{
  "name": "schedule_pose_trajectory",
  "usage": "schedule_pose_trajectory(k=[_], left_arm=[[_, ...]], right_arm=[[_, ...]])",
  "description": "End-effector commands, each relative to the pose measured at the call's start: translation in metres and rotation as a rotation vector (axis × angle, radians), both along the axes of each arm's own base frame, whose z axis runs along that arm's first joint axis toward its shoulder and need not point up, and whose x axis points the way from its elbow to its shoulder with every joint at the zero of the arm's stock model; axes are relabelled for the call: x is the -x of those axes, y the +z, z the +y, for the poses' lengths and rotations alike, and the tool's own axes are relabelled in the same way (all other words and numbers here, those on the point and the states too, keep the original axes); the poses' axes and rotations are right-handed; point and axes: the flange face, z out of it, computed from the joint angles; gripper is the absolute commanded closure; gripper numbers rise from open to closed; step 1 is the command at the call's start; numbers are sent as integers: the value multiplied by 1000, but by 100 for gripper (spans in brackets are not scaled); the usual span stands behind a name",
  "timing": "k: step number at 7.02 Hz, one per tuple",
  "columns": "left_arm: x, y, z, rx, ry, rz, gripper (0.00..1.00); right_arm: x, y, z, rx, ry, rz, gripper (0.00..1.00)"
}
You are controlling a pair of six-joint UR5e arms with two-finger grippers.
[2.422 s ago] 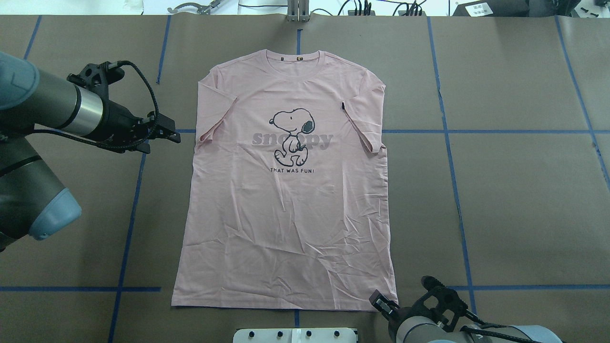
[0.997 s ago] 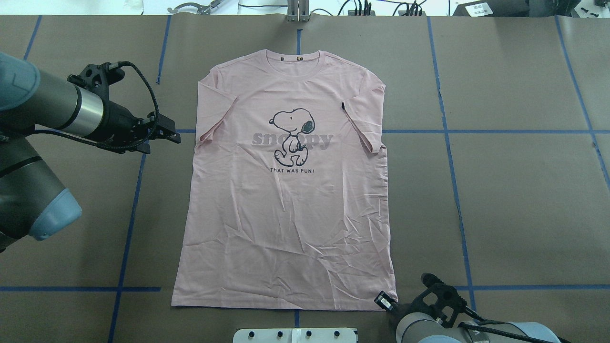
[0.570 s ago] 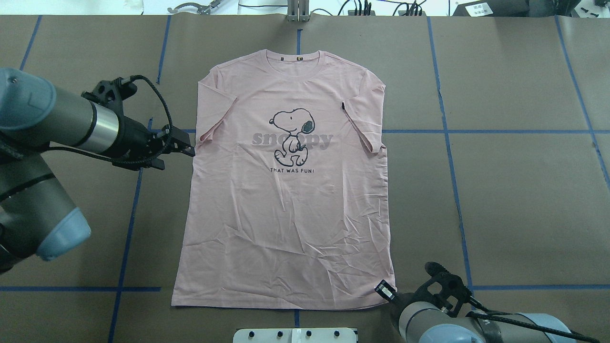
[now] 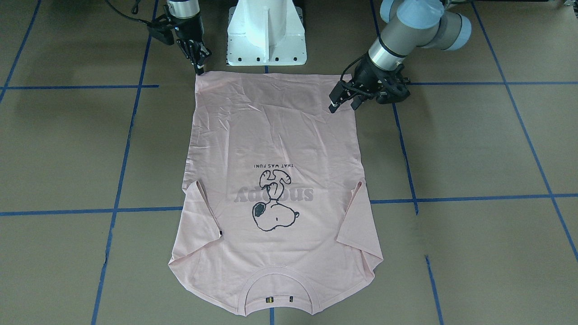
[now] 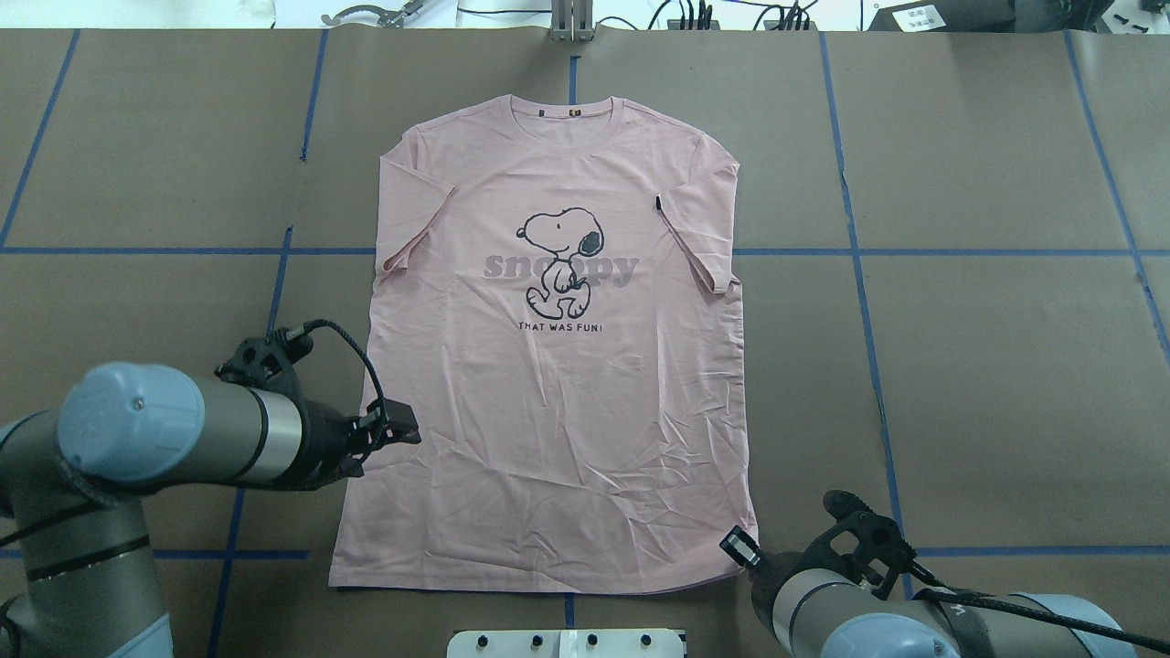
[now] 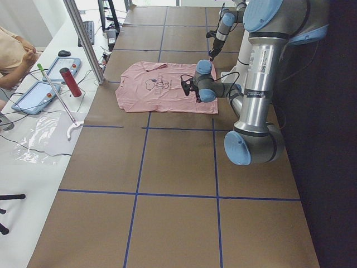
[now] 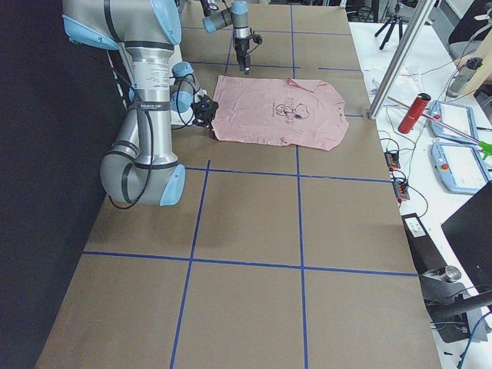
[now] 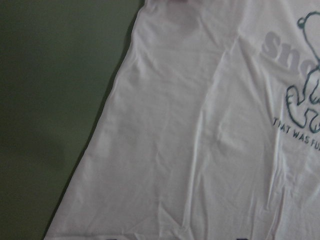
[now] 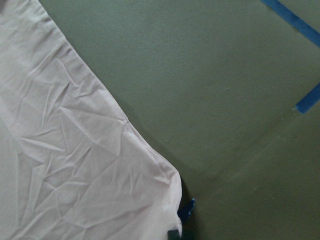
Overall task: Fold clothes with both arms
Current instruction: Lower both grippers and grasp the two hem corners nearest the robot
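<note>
The pale pink T-shirt (image 5: 548,411) lies flat on the brown table, Snoopy print up and collar at the far side. My left gripper (image 5: 405,429) hovers open over the shirt's left side edge, below the sleeve; in the front-facing view the left gripper (image 4: 342,104) has its fingers apart. The left wrist view shows that side edge of the shirt (image 8: 200,150) and part of the print. My right gripper (image 5: 739,546) is shut on the near right hem corner, which curls up slightly (image 9: 165,190). From across the table, the right gripper (image 4: 200,67) points down at that corner.
The white pedestal base (image 4: 266,31) stands just behind the hem, between the arms. Blue tape lines (image 5: 960,251) cross the table. Along the far edge a bench holds tablets, a red bottle (image 6: 70,81) and a metal post (image 6: 83,39), with a person (image 6: 11,56) beside it.
My left arm swung from beside the left sleeve toward the robot, to the shirt's lower left edge. My right gripper closed in on the right hem corner, which shifted slightly.
</note>
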Motion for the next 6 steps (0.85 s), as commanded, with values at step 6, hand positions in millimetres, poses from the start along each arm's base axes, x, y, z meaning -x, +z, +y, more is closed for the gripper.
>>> schedule_pose_trajectory(k=[6], left_arm=[[-43,23,80,108,23,-247,22]], right_arm=[[2,-1,5,0,-10,39,100]])
